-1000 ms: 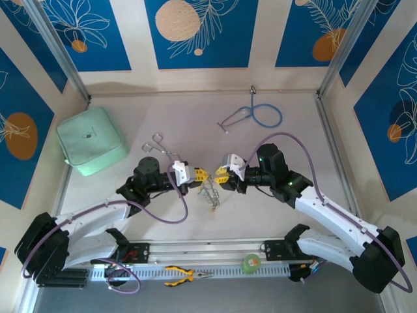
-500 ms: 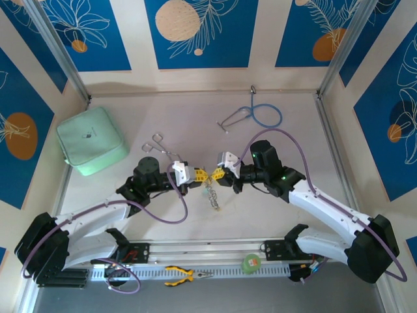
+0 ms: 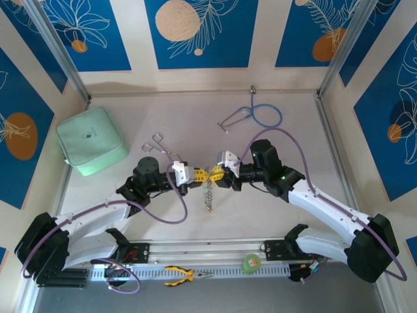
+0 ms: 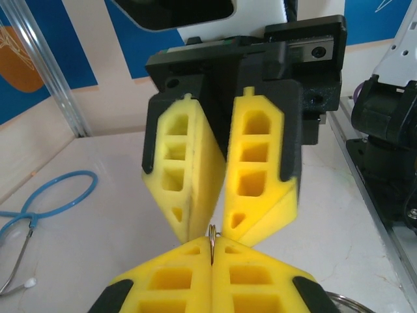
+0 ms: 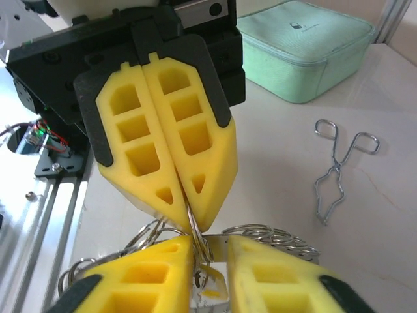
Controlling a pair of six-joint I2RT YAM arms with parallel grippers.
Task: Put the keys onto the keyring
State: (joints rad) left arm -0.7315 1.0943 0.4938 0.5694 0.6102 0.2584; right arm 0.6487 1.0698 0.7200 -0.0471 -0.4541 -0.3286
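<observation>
The keyring (image 3: 208, 193) hangs as a silvery cluster between my two grippers at mid-table. My left gripper (image 3: 200, 175) is shut on one thin wire ring (image 4: 212, 242) of it, the wire pinched edge-on between the yellow pads. My right gripper (image 3: 217, 175) meets it tip to tip. In the right wrist view my right gripper (image 5: 210, 242) stands open a little, and the wire ring (image 5: 199, 235) lies against its left fingertip. A flat metal piece shows in that gap. The keyring's flat band (image 5: 251, 245) and small rings (image 5: 287, 236) lie behind.
Silver forceps (image 3: 163, 147) lie behind the left arm. A mint green pouch (image 3: 91, 140) sits at the left, and a blue stethoscope (image 3: 260, 116) lies at the back. Yellow pliers (image 3: 186, 275) and a green roll (image 3: 251, 263) rest on the front rail.
My right gripper has moved left until its fingertips meet the left gripper's. Its jaws narrowed a little. The left arm has held still.
</observation>
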